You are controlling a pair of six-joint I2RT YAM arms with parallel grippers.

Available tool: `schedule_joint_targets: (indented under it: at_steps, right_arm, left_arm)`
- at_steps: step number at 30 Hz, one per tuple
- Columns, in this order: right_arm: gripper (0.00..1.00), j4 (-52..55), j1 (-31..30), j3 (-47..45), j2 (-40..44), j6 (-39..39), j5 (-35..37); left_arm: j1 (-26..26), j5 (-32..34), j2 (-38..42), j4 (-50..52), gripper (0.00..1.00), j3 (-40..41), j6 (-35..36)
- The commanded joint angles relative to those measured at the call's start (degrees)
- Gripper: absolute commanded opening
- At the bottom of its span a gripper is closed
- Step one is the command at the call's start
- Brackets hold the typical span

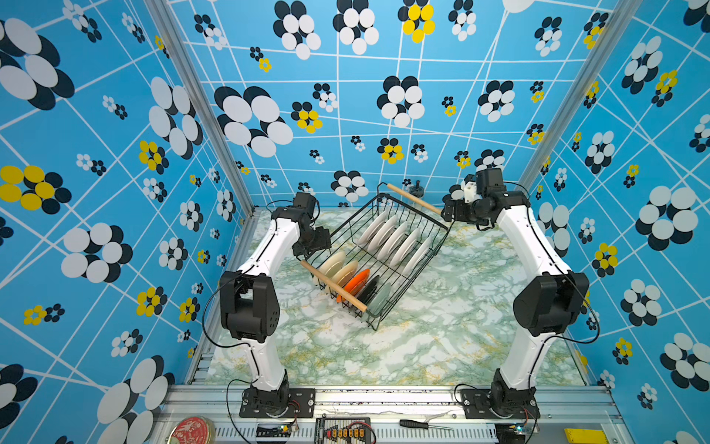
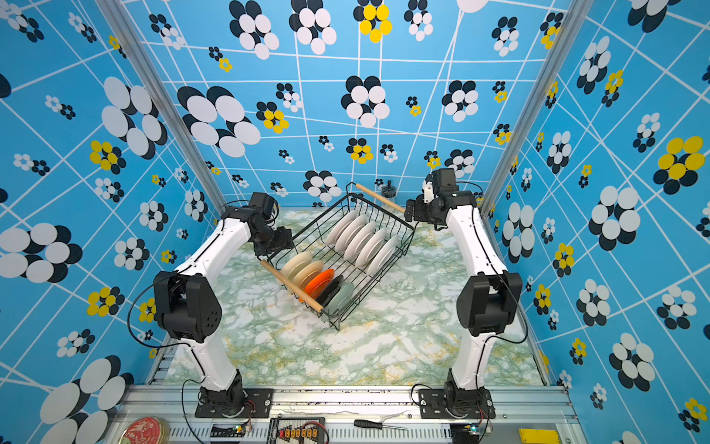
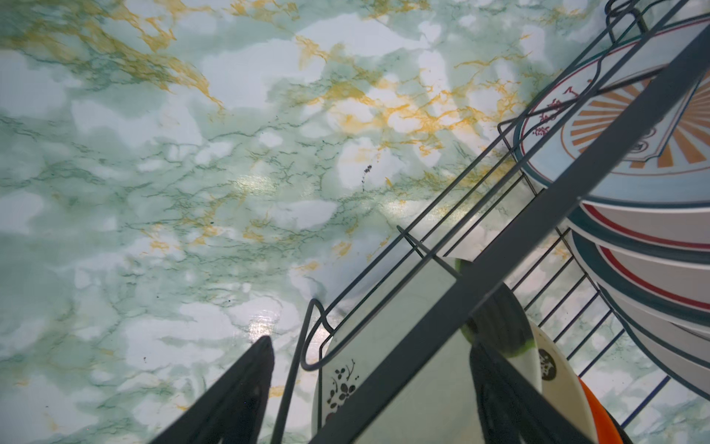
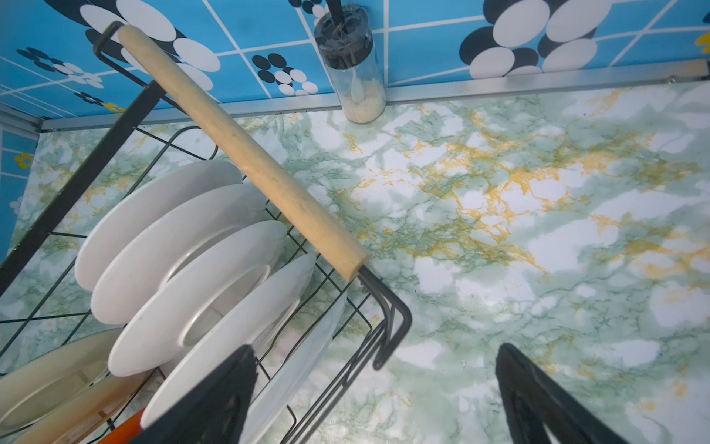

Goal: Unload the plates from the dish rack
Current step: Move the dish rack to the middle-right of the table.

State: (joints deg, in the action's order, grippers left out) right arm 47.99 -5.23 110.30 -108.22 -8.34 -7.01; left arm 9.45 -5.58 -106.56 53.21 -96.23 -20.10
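Observation:
The black wire dish rack (image 1: 369, 313) sits diagonally on the marble table, with wooden handles near (image 1: 333, 285) and far (image 1: 413, 198). Large white plates (image 1: 392, 240) stand in its far row. Smaller cream, orange (image 1: 355, 280), black and grey ones stand in the near row. My left gripper (image 1: 316, 246) (image 3: 372, 343) is open and straddles the rack's rim at its left corner, beside a blossom-painted plate (image 3: 345, 388). My right gripper (image 1: 447, 211) (image 4: 374, 347) is open around the rack's far right corner wire, just past the handle's end. Neither holds a plate.
A small glass jar (image 4: 355, 77) stands against the back wall behind the rack. Patterned blue walls close in the table (image 1: 422, 338) on three sides. On the front rail lie a red tin (image 1: 192, 430), a screwdriver (image 1: 418, 424) and a yellow block (image 1: 584, 436).

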Motion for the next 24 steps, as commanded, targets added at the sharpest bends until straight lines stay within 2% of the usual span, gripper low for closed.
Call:
schedule_joint_targets:
  at_steps: [1, 9, 15, 19, 24]
  right_arm:
    - [0.99, 1.0, 0.2, -2.7, 4.7, -3.4, -0.6]
    - [0.99, 6.1, 0.5, -5.6, 7.4, -5.6, 1.1]
    - [0.99, 7.0, 1.7, -10.8, 10.7, -6.2, -0.7]
    - [0.96, 7.2, 3.0, -14.3, 11.9, -6.9, -2.0]
    - [0.94, 6.6, 4.6, -17.9, 13.5, -7.3, -0.3]
  left_arm:
    - [2.0, -1.3, -0.4, 0.7, 0.81, 1.3, -0.7]
    - [8.2, -2.3, -0.5, 0.1, 0.81, 0.7, -4.1]
    - [12.7, -4.4, -3.4, -0.8, 0.80, -2.5, -6.3]
    - [15.2, -5.0, -5.2, -1.0, 0.79, -5.1, -7.7]
    - [18.7, -5.1, -6.7, 0.1, 0.79, -8.3, -8.9]
